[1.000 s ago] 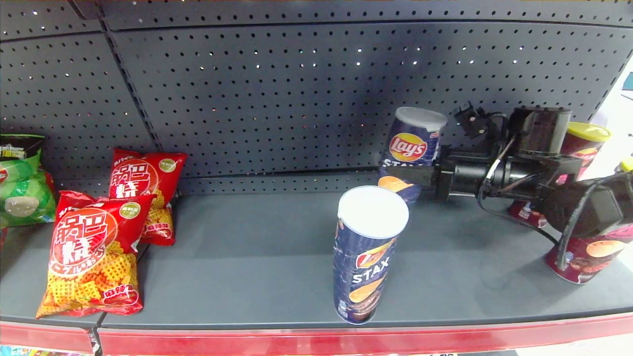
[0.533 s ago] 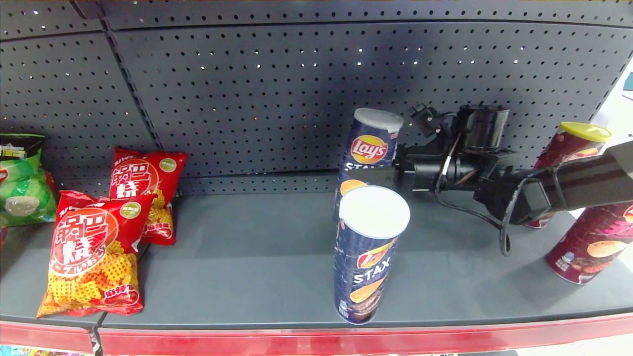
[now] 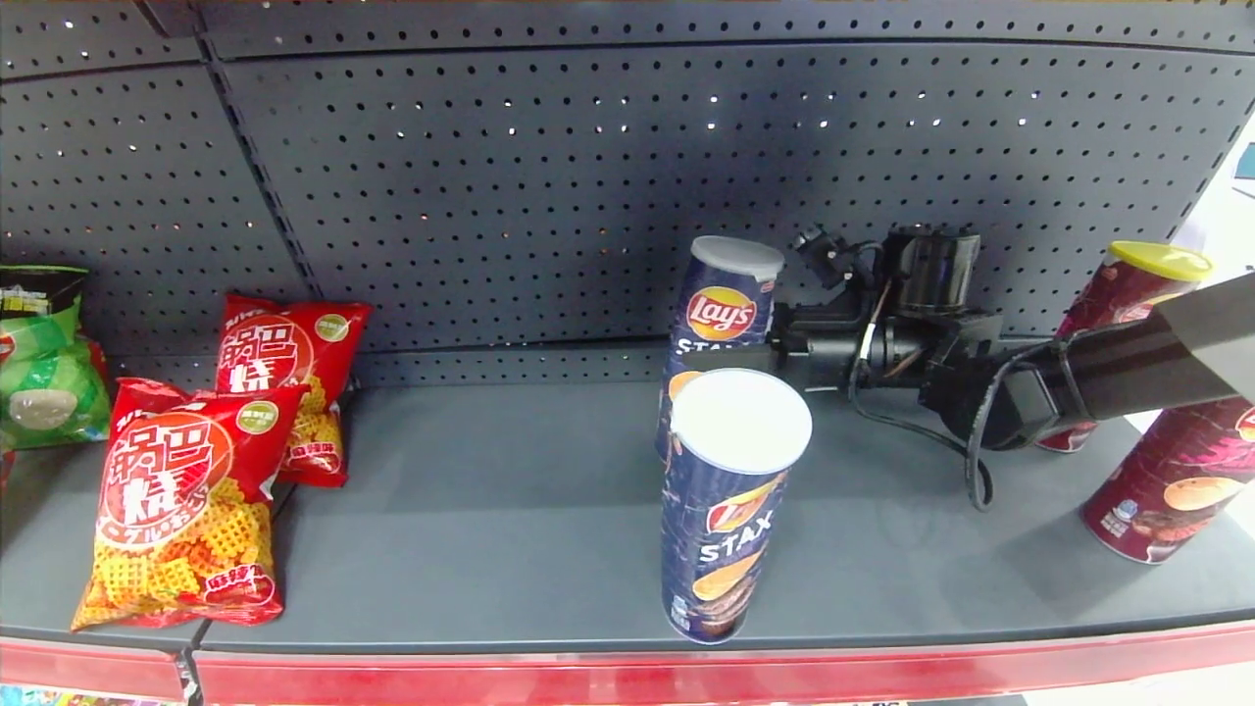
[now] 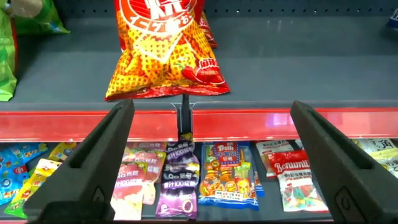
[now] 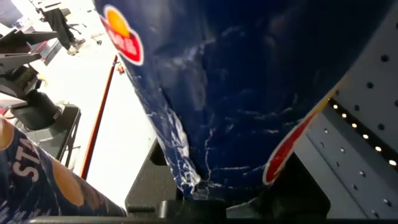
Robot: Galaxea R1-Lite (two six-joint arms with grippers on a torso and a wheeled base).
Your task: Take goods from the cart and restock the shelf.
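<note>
My right gripper [image 3: 727,353] is shut on a blue chip can [image 3: 724,299] with a grey lid, held upright near the pegboard back wall. That can sits directly behind a second blue chip can [image 3: 727,510], which stands near the shelf's front edge and hides its base. In the right wrist view the held blue can [image 5: 249,93] is clamped in the right gripper [image 5: 236,193], and the front can [image 5: 37,180] shows beside it. My left gripper [image 4: 211,168] is open and holds nothing. It hangs low in front of the shelf's red rail [image 4: 249,121].
Two red snack bags [image 3: 186,500] [image 3: 294,392] lie on the grey shelf [image 3: 490,510] at the left, beside a green bag [image 3: 44,382]. Red chip cans [image 3: 1128,294] [image 3: 1167,490] stand at the right. A lower shelf holds candy packs [image 4: 230,177].
My right arm has carried the blue can leftward and a little lower, from right of the front can to directly behind it. The front can and the bags have not moved.
</note>
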